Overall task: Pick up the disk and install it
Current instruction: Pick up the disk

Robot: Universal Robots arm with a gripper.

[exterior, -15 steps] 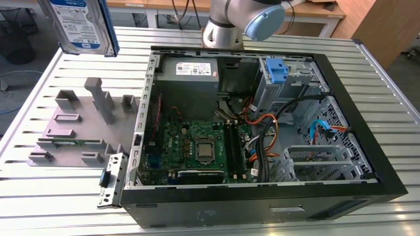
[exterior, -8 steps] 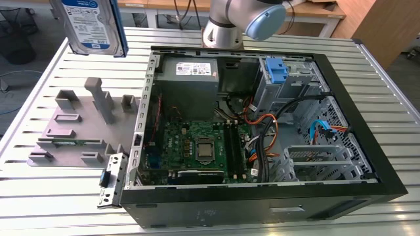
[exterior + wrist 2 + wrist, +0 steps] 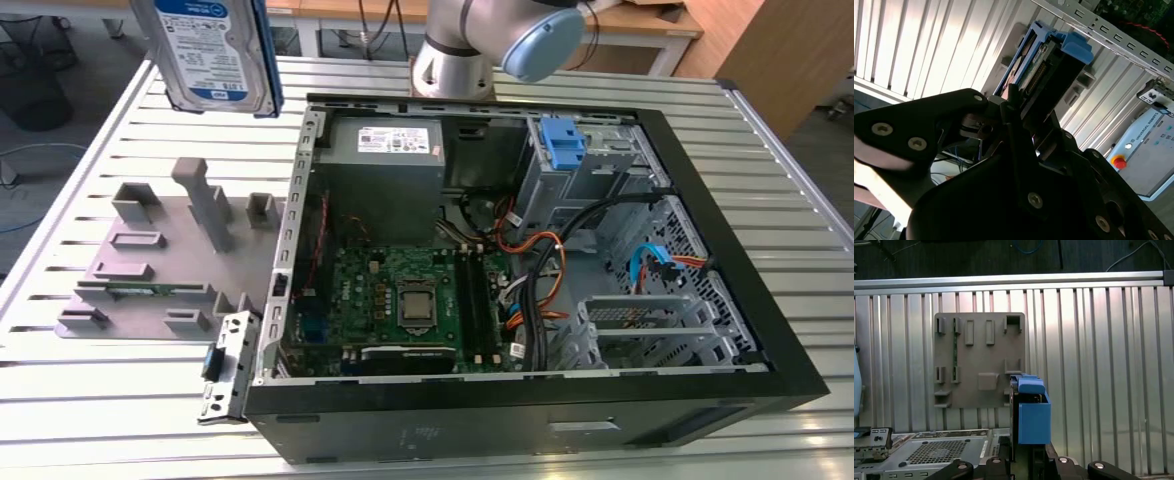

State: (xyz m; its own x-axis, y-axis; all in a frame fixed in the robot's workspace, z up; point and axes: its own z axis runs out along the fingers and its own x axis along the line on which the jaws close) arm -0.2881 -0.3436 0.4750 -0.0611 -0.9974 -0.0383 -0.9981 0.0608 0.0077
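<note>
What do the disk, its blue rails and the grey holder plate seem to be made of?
Disk: metal body, probably, under a glossy paper label. Blue rails: matte plastic, judging by moulded shape. Grey holder plate: likely plastic, dull and uniformly coloured.

The disk [image 3: 214, 50] carries a blue-and-white label with lines of fine print, none of it legible in the exterior view. The power-supply box [image 3: 387, 145] bears a white sticker whose print is likewise too small to read. In the second wrist view, a control pendant [image 3: 1149, 150] shows one line of capital lettering on its casing.
</note>
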